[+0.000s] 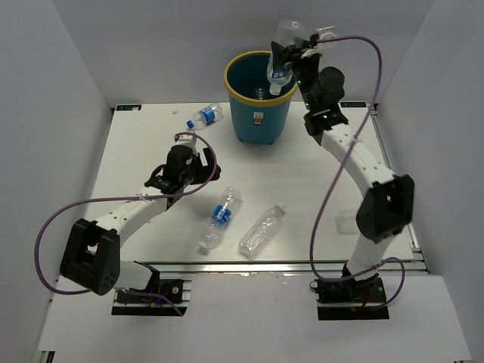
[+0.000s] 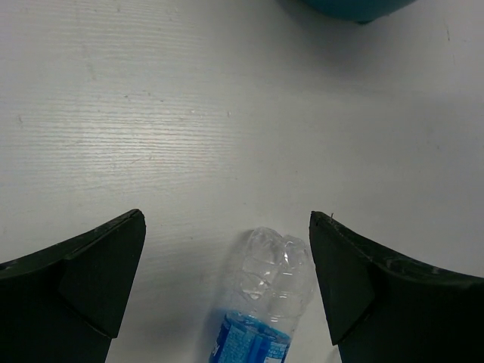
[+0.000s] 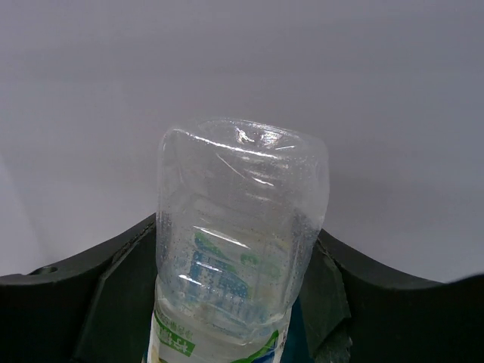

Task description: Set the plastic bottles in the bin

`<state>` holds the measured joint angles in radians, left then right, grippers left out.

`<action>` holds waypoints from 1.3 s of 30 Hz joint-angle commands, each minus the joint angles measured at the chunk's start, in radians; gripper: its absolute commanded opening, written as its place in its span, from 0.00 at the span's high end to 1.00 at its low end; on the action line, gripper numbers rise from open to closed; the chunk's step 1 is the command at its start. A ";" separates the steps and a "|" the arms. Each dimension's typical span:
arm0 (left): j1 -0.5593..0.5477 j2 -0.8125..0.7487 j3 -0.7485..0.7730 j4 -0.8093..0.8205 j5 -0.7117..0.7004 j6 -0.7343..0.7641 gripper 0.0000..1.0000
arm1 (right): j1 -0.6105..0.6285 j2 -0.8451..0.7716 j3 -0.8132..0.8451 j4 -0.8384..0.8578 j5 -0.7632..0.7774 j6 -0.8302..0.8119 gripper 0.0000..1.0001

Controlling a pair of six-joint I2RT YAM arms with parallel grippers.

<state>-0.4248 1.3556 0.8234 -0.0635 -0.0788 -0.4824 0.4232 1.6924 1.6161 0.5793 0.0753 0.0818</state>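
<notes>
Right gripper clamps a labelled bottle over the bin, upper centre; left gripper gapes wide, lower left.

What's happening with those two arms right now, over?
Right fingers shut on a bottle, over the bin. Left fingers open near a labelled bottle. Three more bottles on the table. Nothing blocking.

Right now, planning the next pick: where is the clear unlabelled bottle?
In the top view, the unlabelled bottle lies on its side near the front edge of the table, just right of a blue-labelled bottle.
</notes>
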 commanded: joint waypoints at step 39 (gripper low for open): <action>-0.230 0.119 -0.003 -0.202 0.014 0.065 0.36 | -0.198 -0.660 -0.832 -0.409 -0.020 0.282 0.11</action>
<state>-0.6502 1.4994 0.7624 -0.2577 -0.0223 -0.4129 0.2256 1.1007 0.8360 0.1146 0.0765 0.2943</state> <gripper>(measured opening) 0.680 0.894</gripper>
